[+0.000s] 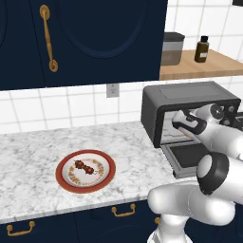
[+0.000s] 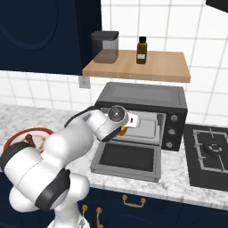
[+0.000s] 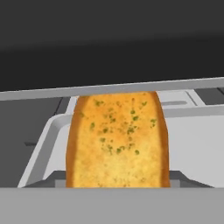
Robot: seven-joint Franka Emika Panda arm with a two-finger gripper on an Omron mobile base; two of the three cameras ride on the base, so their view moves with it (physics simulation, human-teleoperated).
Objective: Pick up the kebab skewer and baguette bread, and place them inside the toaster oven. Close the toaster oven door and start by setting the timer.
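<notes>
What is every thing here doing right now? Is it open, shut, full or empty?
Dark grey boxy toaster oven: open.
Glass-windowed oven door: folded down flat.
Golden-orange baguette bread: at the oven's mouth, over the light tray.
Red-brown kebab skewer: lying on the plate.
Red-rimmed round plate: holding just the skewer.
Robot gripper: at the oven opening.

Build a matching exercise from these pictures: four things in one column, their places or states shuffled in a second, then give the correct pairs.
Things:
1. kebab skewer
2. baguette bread
3. toaster oven door
4. brown bottle

Places or states:
A. on the wooden shelf
B. folded down, open
C. lying on the red-rimmed plate
D. at the mouth of the toaster oven, right in front of the hand camera

Pairs: 1-C, 2-D, 3-B, 4-A
</notes>
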